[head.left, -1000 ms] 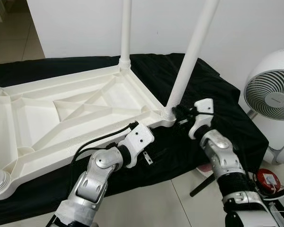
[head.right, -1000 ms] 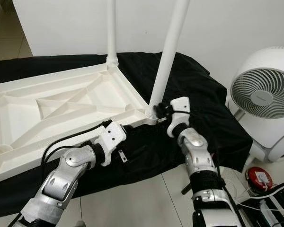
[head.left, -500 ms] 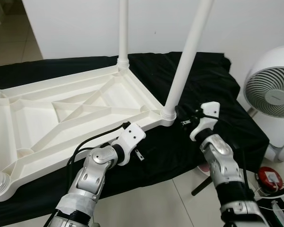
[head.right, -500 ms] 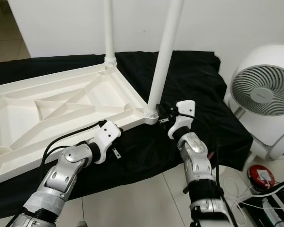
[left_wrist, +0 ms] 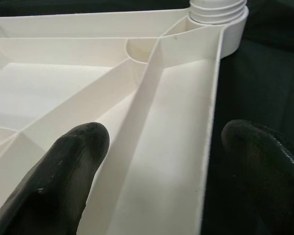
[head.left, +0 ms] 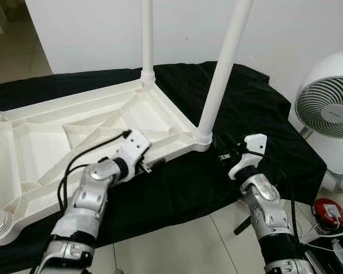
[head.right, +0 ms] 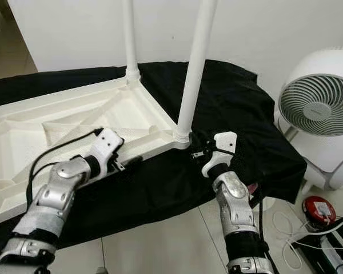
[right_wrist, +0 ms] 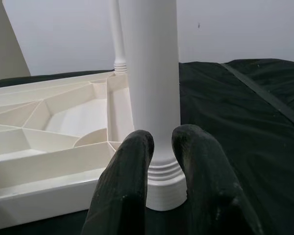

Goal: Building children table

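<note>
I have the children's table top (head.left: 74, 134) lying upside down on a black cloth (head.left: 257, 114), ribs up. Two legs stand screwed into the corners ahead of my tools: the near leg (head.left: 220, 74) and the far leg (head.left: 147, 40). At the opposite end I make out rounded white stubs at the corners, cut off at the frame edge, so I can't tell if those legs are complete. I judge the build well along, with checking or tightening left.

My left tool (left_wrist: 152, 171) has its fingers spread wide, straddling the top's rim wall, one finger inside the tray, one outside over the cloth, gripping nothing. My right tool (right_wrist: 159, 147) has its fingers nearly together, empty, pointed at the near leg's collar just in front of it.
</note>
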You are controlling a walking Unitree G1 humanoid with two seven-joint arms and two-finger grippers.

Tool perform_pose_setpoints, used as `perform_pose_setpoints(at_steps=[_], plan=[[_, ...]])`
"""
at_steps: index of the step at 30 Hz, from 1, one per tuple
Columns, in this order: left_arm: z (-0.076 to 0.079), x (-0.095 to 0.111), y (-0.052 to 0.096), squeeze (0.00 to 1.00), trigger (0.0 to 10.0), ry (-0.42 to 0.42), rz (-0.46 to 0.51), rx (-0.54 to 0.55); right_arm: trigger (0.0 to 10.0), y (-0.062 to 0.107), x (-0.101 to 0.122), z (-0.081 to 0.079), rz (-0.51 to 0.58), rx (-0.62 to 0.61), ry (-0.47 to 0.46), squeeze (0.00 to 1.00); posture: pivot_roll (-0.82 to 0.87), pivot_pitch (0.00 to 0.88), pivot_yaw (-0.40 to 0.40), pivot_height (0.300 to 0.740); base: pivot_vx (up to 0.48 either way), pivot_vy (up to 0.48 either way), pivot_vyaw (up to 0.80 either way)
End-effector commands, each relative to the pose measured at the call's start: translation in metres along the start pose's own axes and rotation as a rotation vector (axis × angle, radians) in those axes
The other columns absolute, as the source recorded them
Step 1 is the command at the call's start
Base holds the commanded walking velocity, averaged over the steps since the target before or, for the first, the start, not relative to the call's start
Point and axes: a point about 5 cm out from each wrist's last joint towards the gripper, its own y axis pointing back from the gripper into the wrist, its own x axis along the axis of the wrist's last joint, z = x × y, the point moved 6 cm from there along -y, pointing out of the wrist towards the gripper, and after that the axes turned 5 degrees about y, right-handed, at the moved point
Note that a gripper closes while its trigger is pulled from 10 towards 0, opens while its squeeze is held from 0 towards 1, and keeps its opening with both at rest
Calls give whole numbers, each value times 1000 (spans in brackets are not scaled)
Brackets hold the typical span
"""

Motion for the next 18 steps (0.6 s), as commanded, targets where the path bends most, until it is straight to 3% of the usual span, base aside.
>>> perform_pose_setpoints(at_steps=[1, 8, 18], plan=[[-41, -5, 5, 0, 10000, 16, -1, 366, 10000, 0, 1, -2, 1, 2, 10, 0, -45, 0, -18, 740, 0, 0, 0], [-45, -8, 5, 0, 10000, 29, -13, 380, 10000, -1, 2, -4, 2, 5, 11, 0, -43, 0, -20, 740, 0, 0, 0], [-58, -30, 8, 0, 10000, 58, -117, 440, 10000, -4, 1, -7, -4, 13, 23, 0, -44, 0, -19, 740, 0, 0, 0]])
